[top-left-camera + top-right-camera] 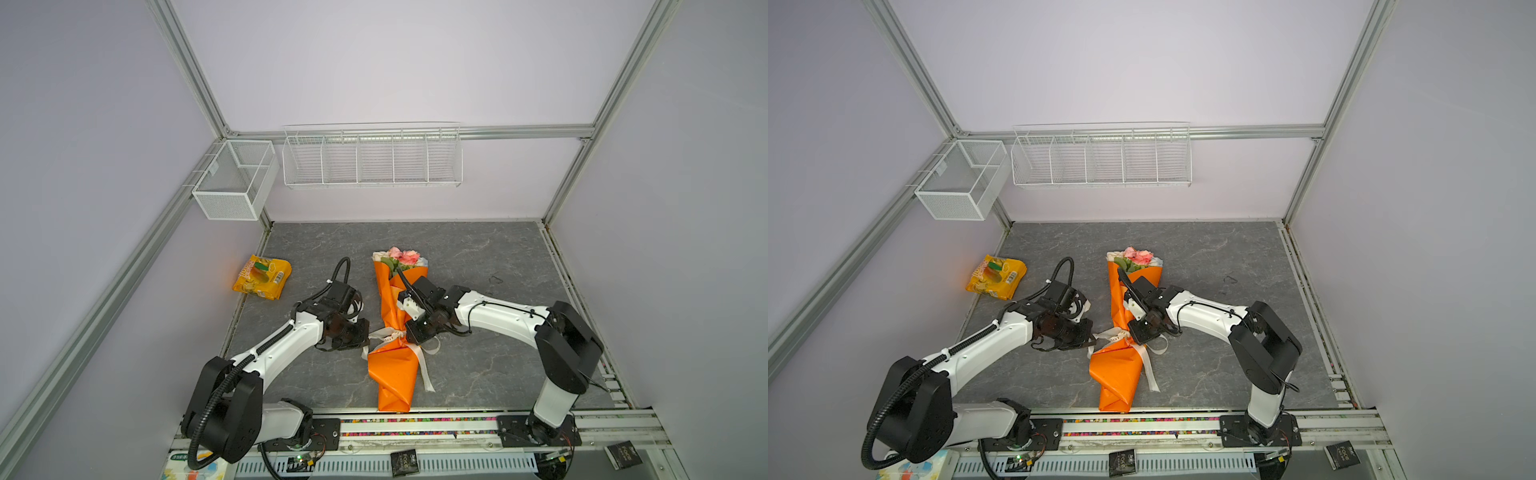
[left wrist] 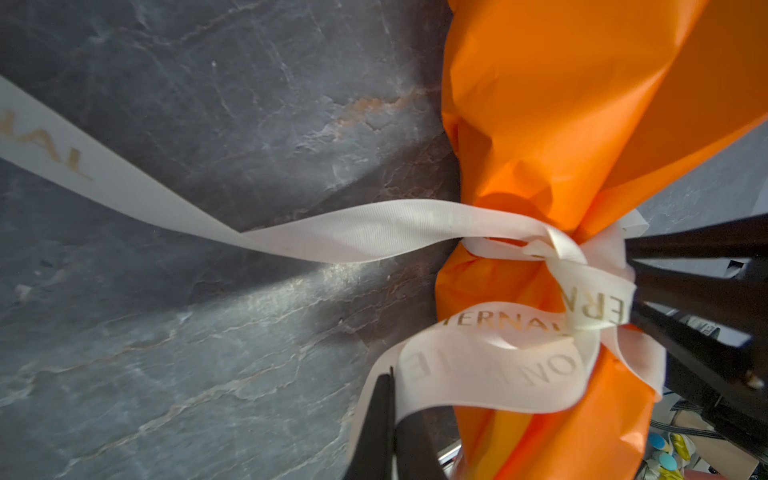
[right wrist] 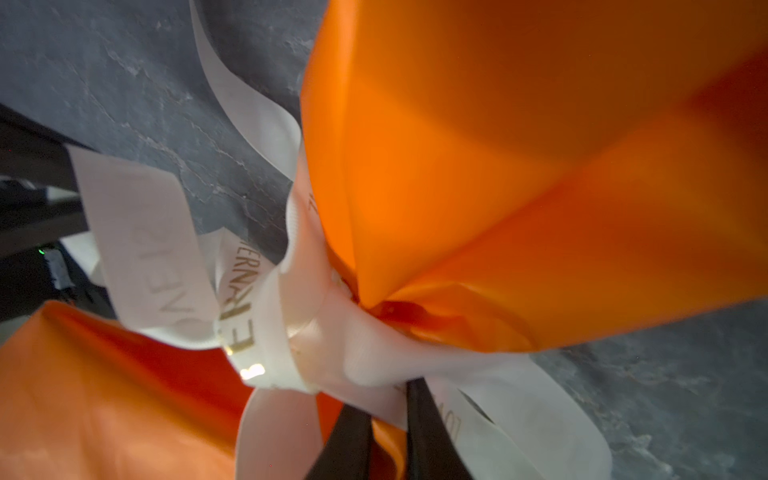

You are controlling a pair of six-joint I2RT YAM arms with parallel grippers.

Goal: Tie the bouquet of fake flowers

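Orange paper bundles the bouquet of fake flowers flat on the table between our arms, so we can tighten its ribbon bow from both sides: left hand pinching one loop, right hand nearly pressed together on the other, grip uncertain.

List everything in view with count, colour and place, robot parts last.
bouquet of fake flowers: one, pink and cream blooms in orange paper, lying mid-table
ribbon: one, cream with gold print, knotted around the bouquet's waist
snack bag: one, yellow, table's left edge
mesh basket: one, white, left wall rail
wire rack: one, white, back wall
packets: two, black, front edge
table: one, grey stone pattern
arms: two, white and black, either side of the bouquet
left hand: one, black, shut on ribbon
right hand: one, black, at the knot, grip unclear
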